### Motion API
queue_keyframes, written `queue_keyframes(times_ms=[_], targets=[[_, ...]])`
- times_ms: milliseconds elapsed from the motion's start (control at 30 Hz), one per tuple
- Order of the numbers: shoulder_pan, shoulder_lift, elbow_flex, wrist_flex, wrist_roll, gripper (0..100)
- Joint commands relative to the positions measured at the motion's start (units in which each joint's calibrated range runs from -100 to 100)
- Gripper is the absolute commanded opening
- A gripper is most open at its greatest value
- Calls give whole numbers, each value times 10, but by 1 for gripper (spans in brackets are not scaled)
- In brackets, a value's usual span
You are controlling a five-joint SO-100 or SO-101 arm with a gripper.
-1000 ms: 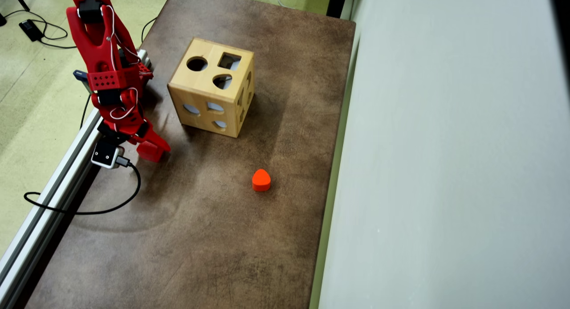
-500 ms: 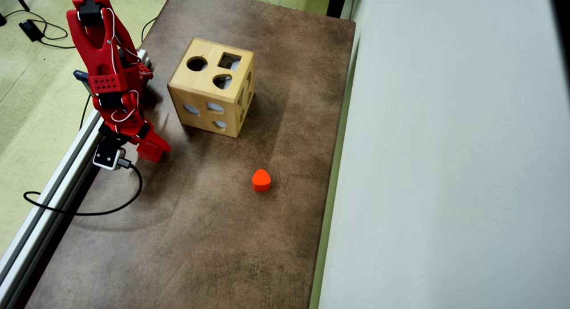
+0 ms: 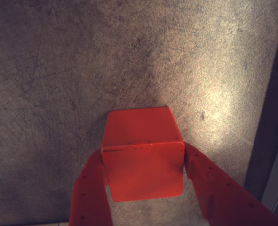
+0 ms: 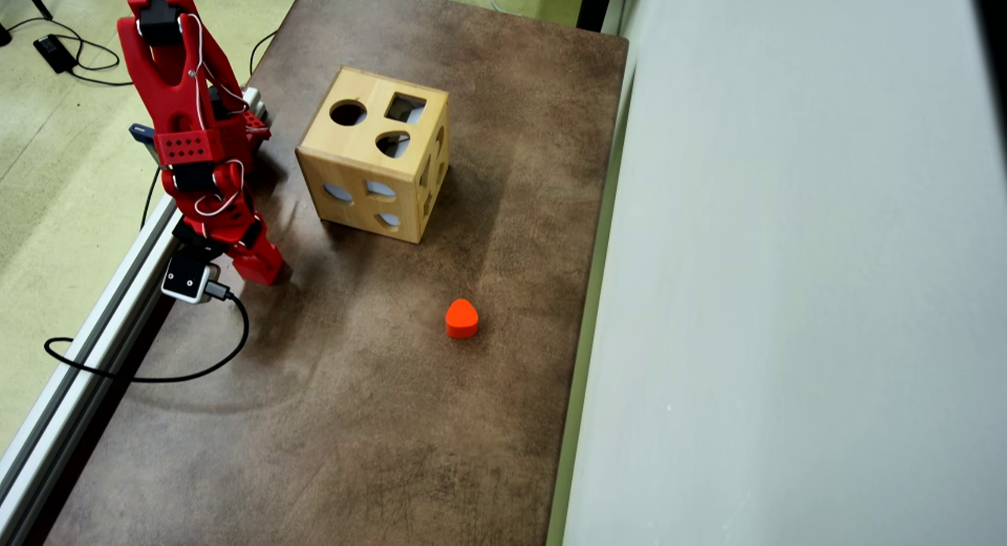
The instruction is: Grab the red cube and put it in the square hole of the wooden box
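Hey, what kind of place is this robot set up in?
Probably a hobby or lab bench: a red arm clamped at a brown table, loose cables over the floor, and a wooden shape-sorter box.

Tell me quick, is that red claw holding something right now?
Gripper: closed on the red cube, one finger against each side, in the wrist view.
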Motion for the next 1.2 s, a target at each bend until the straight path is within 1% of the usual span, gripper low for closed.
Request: queue_keyframes(times_ms=[0,100,300,500,900,967,1033,1167], targets=[[-4,-4,-20,-4,-3,15],[-4,-7,-20,-4,-3,13],[1,-11,-20,-4,-3,1],[3,-18,-20,-4,1,2],[4,-148,-19,8,-4,2],[4,-173,-21,21,-21,2],[3,-205,-41,49,-48,2],[-7,-243,-145,156,-102,2]])
